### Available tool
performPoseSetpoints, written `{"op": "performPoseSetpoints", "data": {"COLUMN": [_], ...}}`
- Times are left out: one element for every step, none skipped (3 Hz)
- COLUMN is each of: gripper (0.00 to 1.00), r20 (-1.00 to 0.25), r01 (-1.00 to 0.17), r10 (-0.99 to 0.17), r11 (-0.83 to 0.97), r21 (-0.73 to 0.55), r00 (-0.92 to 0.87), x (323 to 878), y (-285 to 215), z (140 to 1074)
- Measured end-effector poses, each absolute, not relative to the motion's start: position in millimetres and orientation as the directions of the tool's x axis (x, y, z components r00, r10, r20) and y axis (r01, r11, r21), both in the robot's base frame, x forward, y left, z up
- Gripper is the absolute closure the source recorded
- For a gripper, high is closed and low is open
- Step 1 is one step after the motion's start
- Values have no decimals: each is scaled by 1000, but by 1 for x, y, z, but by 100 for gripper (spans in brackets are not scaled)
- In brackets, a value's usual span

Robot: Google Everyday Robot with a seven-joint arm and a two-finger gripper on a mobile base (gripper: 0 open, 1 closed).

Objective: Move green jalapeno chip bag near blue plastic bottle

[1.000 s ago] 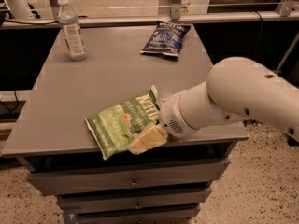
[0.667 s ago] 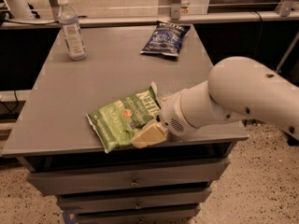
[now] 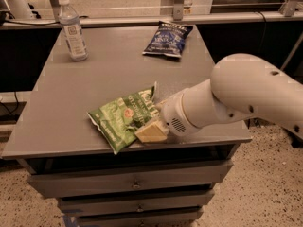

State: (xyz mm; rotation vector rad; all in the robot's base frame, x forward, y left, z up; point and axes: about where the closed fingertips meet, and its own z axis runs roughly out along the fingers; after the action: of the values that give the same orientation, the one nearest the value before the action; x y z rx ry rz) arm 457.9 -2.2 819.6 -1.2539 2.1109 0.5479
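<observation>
The gripper (image 3: 150,129) is at the front right of the table (image 3: 94,79), closed on the lower right edge of the green jalapeno chip bag (image 3: 120,119); one tan finger (image 3: 152,132) lies over the bag. The bag's white lettering and red-orange emblem are too small to read. Its right corner is tilted up against the thick white arm (image 3: 236,93). Since a second ago the bag has shifted slightly back from the table's front edge. The blue plastic bottle (image 3: 73,30) stands upright at the far left corner, well apart from the bag, its white-and-blue label unreadable. A dark blue chip bag (image 3: 168,39) lies far right. The grey table has drawers (image 3: 132,183) and stands on a speckled floor (image 3: 265,183).
</observation>
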Motion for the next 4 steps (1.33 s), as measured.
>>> {"op": "performPoseSetpoints", "data": {"gripper": [100,100,100,100], "r20": [-688,-689,-732,-805], "r01": [-885,-885,-881,-864], "r10": [-630,-630,-615,-564], "r11": [465,465,471,484], "r21": [39,36,-43,-140], "r00": [-361,-359,-293,-186], "x": [458,458,483,533], "y": [-2,-2,7,23], "z": [823,823,848,895]}}
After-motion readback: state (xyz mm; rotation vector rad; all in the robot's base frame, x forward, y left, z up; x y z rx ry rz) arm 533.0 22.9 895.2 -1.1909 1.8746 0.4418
